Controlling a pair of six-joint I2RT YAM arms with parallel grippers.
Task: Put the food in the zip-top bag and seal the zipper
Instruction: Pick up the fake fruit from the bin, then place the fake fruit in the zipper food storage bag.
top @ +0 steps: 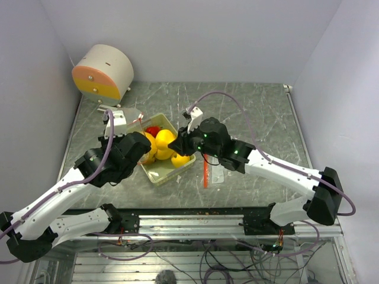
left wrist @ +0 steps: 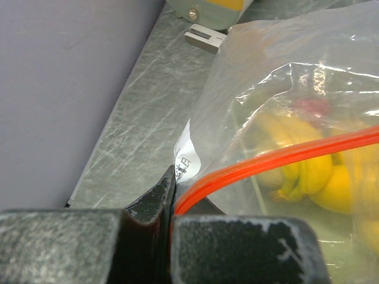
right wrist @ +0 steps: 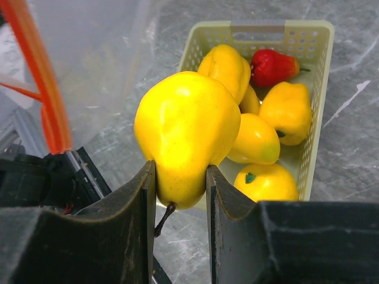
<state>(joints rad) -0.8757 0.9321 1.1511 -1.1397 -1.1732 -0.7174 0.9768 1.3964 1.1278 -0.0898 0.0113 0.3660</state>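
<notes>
The pale green tray [top: 155, 173] holds several yellow toy fruits [right wrist: 284, 112] and one small red piece [right wrist: 271, 67], also seen from above [top: 153, 130]. My right gripper [right wrist: 180, 177] is shut on a yellow pear-shaped fruit [right wrist: 186, 133] and holds it above the tray. My left gripper [left wrist: 172, 201] is shut on the corner of the clear zip-top bag [left wrist: 266, 77], right at its red-orange zipper [left wrist: 278, 158]. The bag hangs between that gripper and the tray. The zipper also shows left of the right gripper [right wrist: 41, 89] and in the top view [top: 205, 173].
A round white and orange drum [top: 102, 72] stands at the back left corner, with a small white bracket [left wrist: 204, 38] by it. Walls close the left, back and right sides. A metal rail [top: 195, 222] runs along the table's near edge.
</notes>
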